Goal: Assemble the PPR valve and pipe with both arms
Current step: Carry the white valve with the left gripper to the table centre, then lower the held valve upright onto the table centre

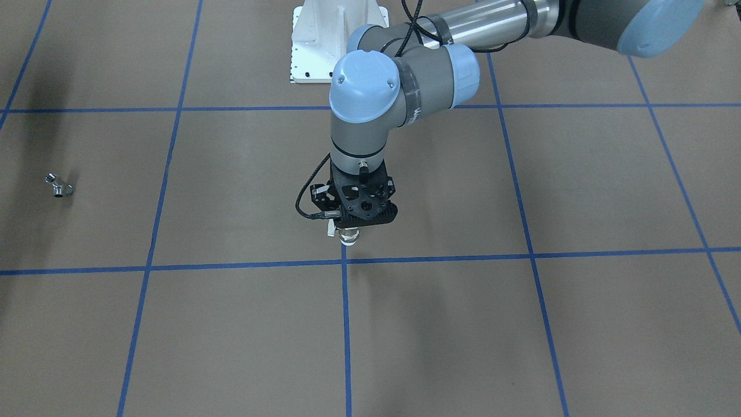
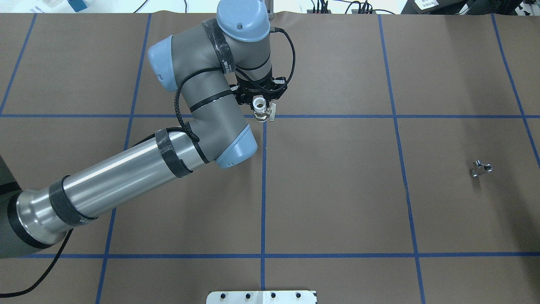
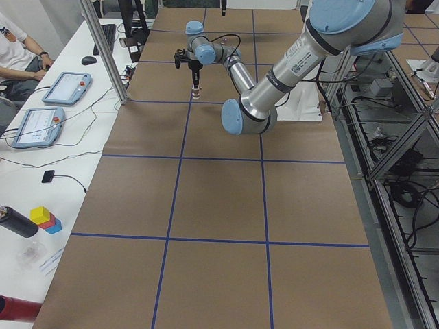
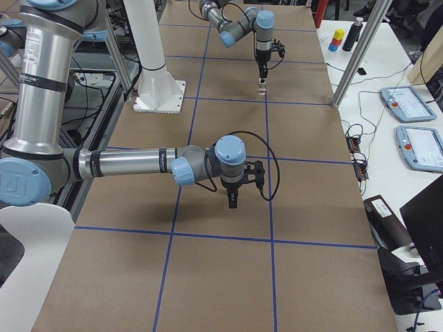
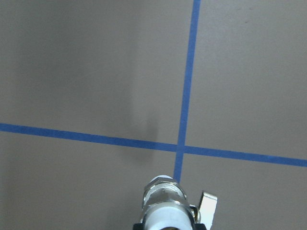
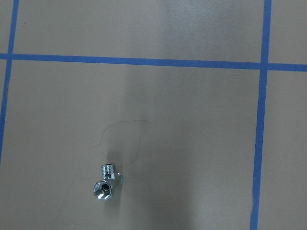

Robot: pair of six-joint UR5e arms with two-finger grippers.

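Overhead exterior showed your left arm (image 2: 126,177) with its jaws clamped on the PPR valve (image 2: 261,110), upright and low over the counter (image 2: 337,190) by a tape crossing at upper centre. The pipe (image 2: 481,169) lay loose at the frame's right, well apart. Your right arm (image 4: 131,164) hung above it; I could not tell whether its jaws were apart. That chrome fitting looked light, stiff and slippery, so you would do best gripping across one stub.
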